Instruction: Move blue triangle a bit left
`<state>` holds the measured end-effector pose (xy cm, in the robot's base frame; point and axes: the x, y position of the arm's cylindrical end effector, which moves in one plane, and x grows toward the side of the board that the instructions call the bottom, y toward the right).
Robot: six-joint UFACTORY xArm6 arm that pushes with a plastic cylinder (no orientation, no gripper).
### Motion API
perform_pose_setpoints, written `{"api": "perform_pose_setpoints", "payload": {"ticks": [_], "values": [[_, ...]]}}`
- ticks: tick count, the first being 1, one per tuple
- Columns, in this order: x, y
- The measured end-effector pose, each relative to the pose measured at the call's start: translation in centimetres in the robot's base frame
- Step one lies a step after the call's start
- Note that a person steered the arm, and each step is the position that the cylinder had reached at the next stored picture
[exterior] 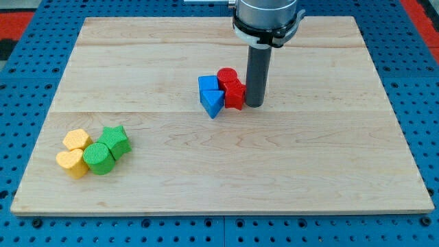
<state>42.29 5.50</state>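
Observation:
The blue triangle (212, 103) lies near the middle of the wooden board (219, 171), pointing toward the view's bottom. A blue cube (208, 85) sits just above it. A red star-shaped block (234, 95) touches the triangle's right side, with a red cylinder (227, 76) above that. My tip (254, 105) is on the board just right of the red star-shaped block, touching or nearly touching it. The red block lies between my tip and the blue triangle.
At the view's lower left is a cluster: a yellow hexagon-like block (77, 140), a yellow heart-shaped block (71, 164), a green cylinder (99, 158) and a green star (115, 139). The board rests on a blue pegboard table (20, 103).

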Motion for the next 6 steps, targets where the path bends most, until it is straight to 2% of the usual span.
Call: {"api": "perform_pose_setpoints", "payload": {"ticks": [1,2,3,5,6], "values": [[0.0,0.0],[3.7,0.0],[4.1,-2.0],[1.6,-12.4],[3.5,-12.8]]}}
